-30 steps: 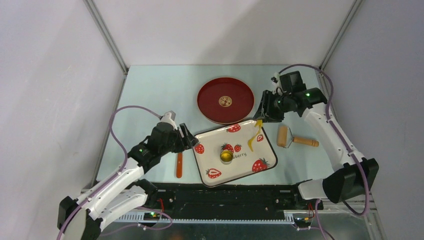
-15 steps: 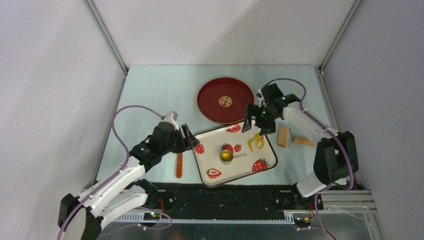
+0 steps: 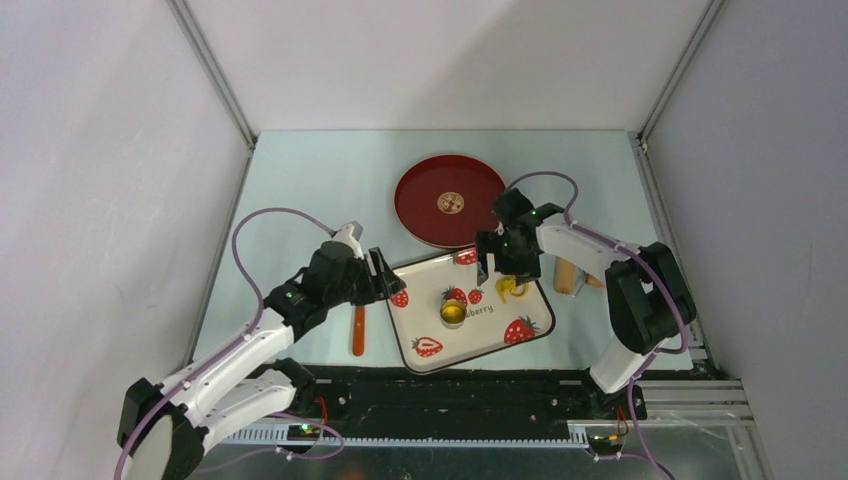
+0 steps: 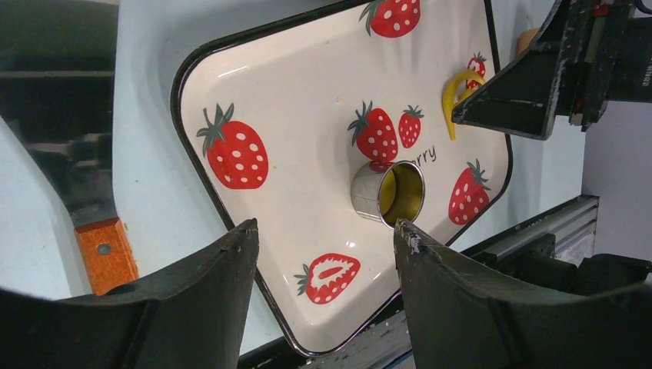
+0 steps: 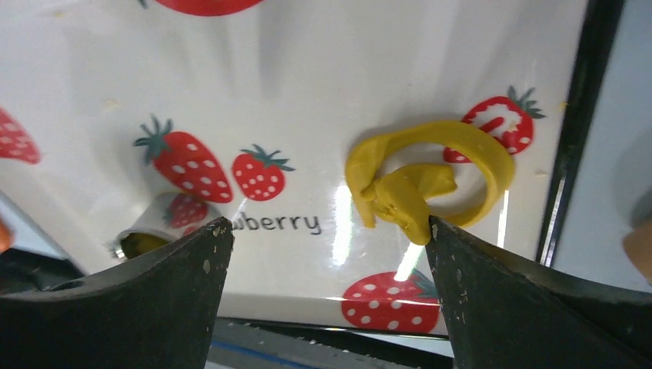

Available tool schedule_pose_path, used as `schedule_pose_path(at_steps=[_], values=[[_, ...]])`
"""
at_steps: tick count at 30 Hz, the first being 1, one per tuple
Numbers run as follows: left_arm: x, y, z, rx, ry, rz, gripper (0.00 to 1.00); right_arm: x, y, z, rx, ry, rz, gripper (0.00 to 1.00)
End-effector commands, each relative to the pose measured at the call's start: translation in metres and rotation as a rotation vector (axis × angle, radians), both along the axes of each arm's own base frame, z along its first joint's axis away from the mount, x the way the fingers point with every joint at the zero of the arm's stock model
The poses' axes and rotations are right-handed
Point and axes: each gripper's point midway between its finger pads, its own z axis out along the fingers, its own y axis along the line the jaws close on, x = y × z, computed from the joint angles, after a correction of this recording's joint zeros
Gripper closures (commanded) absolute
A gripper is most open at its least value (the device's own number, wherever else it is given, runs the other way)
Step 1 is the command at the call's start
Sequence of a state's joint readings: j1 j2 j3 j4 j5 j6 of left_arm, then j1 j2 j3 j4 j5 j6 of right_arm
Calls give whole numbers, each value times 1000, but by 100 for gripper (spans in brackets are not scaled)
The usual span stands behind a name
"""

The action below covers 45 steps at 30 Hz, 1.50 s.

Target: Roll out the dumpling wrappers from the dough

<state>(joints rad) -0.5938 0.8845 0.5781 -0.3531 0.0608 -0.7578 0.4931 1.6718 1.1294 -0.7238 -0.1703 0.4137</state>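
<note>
The dough (image 5: 430,173) is a thin yellow strip curled into a loose ring with a lumpy knot at one end. It lies on the strawberry tray (image 3: 425,285), in the part close to the rim on my right-hand side. It is not a rolled sheet now, so I judge it needs gathering and flattening again.

My right gripper (image 5: 324,224) hangs directly over it, jaws spread wide and holding nothing. The knotted end sits right by the tip of one finger; I cannot tell whether it touches.

The metal ring cutter (image 4: 388,192) stands near the middle of the tray. There is yellow inside it, but I cannot tell whether that is a cut wrapper or just the metal's sheen.

My left gripper (image 4: 324,227) hovers open and empty over the tray's opposite edge. An orange-handled tool (image 3: 358,330) lies on the tabletop (image 3: 320,180) just beside it. Beyond the tray are the red plate (image 3: 450,200) and, partly behind my right arm, the rolling pin (image 3: 567,277).

What worries me:
- The putty looks tacky. If I close on only part of the ring, it may stretch, tear, or cling to one finger.
- If I come down too near the rim, I could catch it and shove the tray toward the rolling pin.
- A wide sweep could knock the cutter.
</note>
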Motion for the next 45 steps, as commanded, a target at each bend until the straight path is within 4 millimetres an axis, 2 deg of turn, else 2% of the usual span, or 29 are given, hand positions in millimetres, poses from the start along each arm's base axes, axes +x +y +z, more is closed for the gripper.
schedule_pose_path(at_steps=[1, 6, 12, 15, 20, 25, 31, 34, 36, 40, 45], values=[[9, -15, 25, -41, -70, -41, 30, 15, -28, 2, -244, -126, 13, 1], [8, -18, 25, -41, -73, -54, 30, 18, -42, 3, -393, -188, 32, 1], [6, -17, 20, -35, -70, -57, 30, 19, -33, 24, -394, -276, 41, 1], [5, -17, 17, -33, -62, -56, 30, 17, -25, 42, -304, -296, 27, 1], [2, -21, 7, -33, -12, -60, 31, 2, 5, 78, -20, -275, 25, 1], [-3, -33, -10, -26, 76, -86, 33, -21, 35, 92, 149, -202, 64, 3], [-5, -38, -30, 6, 155, -87, 36, -34, 54, 79, 196, -107, 112, 16], [-7, -37, -36, 18, 178, -81, 36, -41, 64, 71, 212, -63, 147, 27], [-8, -35, -39, 26, 189, -70, 37, -47, 69, 58, 197, -18, 170, 31], [-9, -31, -41, 43, 191, -59, 38, -57, 74, 35, 145, 36, 200, 40], [-9, -27, -33, 50, 168, -50, 38, -60, 81, 16, 118, 70, 216, 53]])
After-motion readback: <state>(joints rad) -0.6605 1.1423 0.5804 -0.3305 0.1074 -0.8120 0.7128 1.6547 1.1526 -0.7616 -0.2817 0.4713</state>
